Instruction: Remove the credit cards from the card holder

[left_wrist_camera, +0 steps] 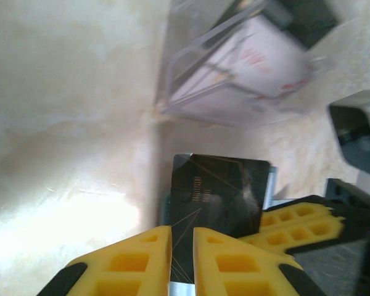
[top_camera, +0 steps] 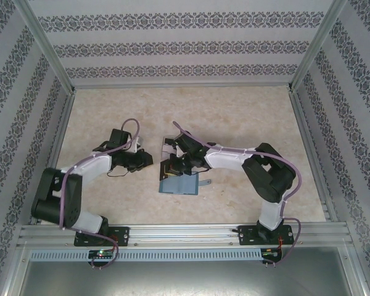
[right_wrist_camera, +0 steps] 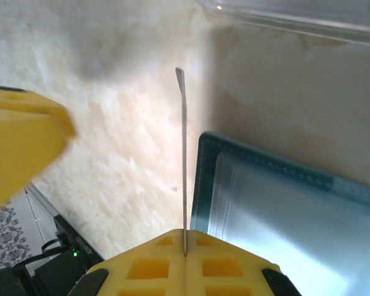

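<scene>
The open teal card holder (top_camera: 180,184) lies flat on the table, its grey-blue inner panel (right_wrist_camera: 283,209) facing up. My right gripper (right_wrist_camera: 185,233) is shut on a black credit card (left_wrist_camera: 219,194), which stands edge-on (right_wrist_camera: 184,154) just left of the holder. My left gripper (left_wrist_camera: 182,231) hovers close over that card's face, its yellow fingers a narrow gap apart with nothing between them. Pale credit cards (left_wrist_camera: 246,61) with reddish marks lie in the clear tray. From above, only the right gripper is at the holder's upper left corner.
The clear plastic tray (top_camera: 168,148) sits just behind the holder, close to both grippers. A strap tab (top_camera: 203,182) sticks out from the holder's right edge. Bare beige tabletop stretches all around, bounded by patterned walls and metal rails.
</scene>
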